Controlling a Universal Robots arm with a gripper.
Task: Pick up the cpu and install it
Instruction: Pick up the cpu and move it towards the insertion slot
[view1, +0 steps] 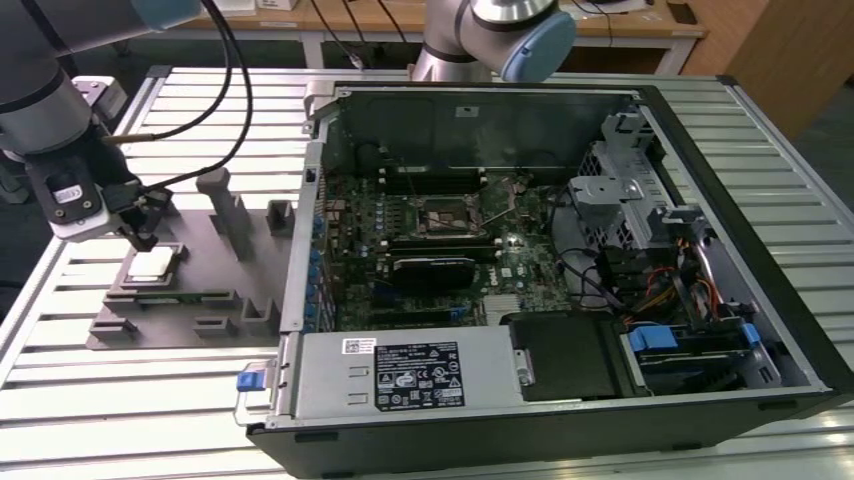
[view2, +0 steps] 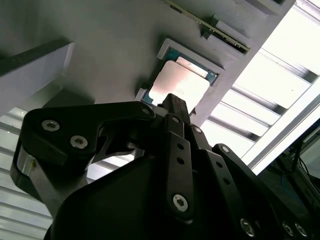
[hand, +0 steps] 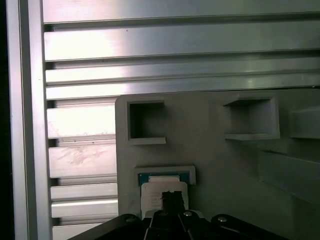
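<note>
The cpu (view1: 151, 263) is a small square chip with a silvery top. It lies flat in a shallow recess of the grey plastic fixture (view1: 214, 262) at the exterior view's left. Both wrist views show the cpu (view2: 181, 84) (hand: 161, 186) seated in its frame just beyond the fingertips. My gripper (view1: 140, 239) hangs just above the chip's far edge, pointing down. Its fingers (hand: 172, 198) are shut together with nothing between them. The gripper (view2: 173, 102) hides part of the chip. The motherboard's square socket (view1: 439, 218) lies in the open computer case.
The open computer case (view1: 694, 150) lies on its side at the exterior view's right, with a black module (view1: 430, 270), cables and drive bays inside. Upright blocks (view1: 220, 200) rise from the fixture beside the gripper. A ribbed metal table (view1: 160, 380) carries everything. A second arm (view1: 507, 30) stands behind.
</note>
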